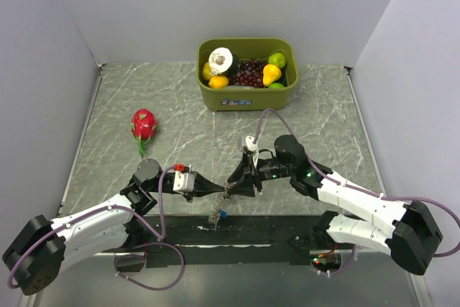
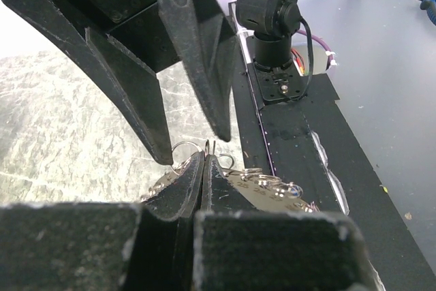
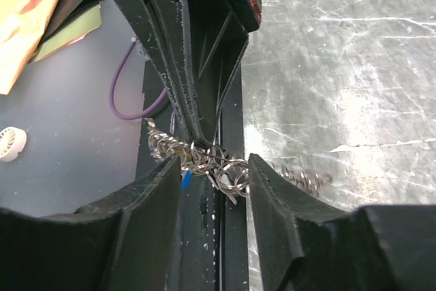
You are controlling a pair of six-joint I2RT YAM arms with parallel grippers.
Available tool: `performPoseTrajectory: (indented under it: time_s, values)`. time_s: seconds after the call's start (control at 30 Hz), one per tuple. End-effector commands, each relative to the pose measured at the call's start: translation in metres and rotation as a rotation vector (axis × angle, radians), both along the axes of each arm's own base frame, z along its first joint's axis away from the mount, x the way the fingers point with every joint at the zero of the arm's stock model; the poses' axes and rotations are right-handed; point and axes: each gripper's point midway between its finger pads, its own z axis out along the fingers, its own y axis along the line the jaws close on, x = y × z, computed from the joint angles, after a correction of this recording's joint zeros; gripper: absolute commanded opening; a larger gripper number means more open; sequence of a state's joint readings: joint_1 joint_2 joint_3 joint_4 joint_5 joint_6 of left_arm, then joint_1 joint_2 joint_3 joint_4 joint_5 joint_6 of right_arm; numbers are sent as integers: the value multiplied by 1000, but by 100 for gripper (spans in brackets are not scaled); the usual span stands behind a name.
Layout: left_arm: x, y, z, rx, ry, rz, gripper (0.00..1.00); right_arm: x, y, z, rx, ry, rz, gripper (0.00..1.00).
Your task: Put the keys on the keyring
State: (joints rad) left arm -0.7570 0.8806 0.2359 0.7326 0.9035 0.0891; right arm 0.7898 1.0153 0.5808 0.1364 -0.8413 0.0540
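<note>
My left gripper [image 1: 223, 192] [image 2: 206, 157] is shut on the keyring, a thin wire whose two ends [image 2: 210, 145] poke out past its tips. A bunch of small silver rings [image 2: 272, 183] [image 3: 225, 168] hangs from it, with the keys [image 1: 215, 216] dangling below over the black strip; one blue head [image 1: 224, 214] [image 3: 184, 180] shows. The other key heads are hidden in the tangle. My right gripper [image 1: 231, 185] [image 3: 214, 161] faces the left one tip to tip. It is open, its fingers [image 3: 269, 192] either side of the rings and touching none.
A green bin [image 1: 248, 96] of toy fruit stands at the back centre. A red dragon fruit [image 1: 144, 124] lies on the marble top at the left. A black strip [image 1: 287, 225] runs along the near edge. White walls close in both sides.
</note>
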Motion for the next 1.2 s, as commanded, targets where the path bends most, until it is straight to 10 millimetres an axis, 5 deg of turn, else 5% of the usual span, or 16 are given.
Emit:
performPoseTrajectory:
  time_s: [0.0, 0.23, 0.43, 0.7, 0.83, 1.17]
  values:
    - [1, -3, 41, -102, -105, -10, 1, -6, 0, 7, 29, -23, 28, 54]
    - [-2, -2, 44, -117, -111, -18, 1, -3, 3, 5, 25, -19, 12, 49]
    - [-6, 0, 49, -144, -128, -29, 1, 4, 12, 6, 22, 17, -7, 28]
    - [-5, -1, 49, -133, -120, -27, 1, 6, 15, 5, 5, 12, -17, 18]
    - [-2, -3, 44, -107, -100, -26, 1, 10, 14, 8, 6, -7, -36, 0]
    - [5, -5, 32, -28, -75, -4, 1, 17, 15, 11, -48, -63, -22, 0]
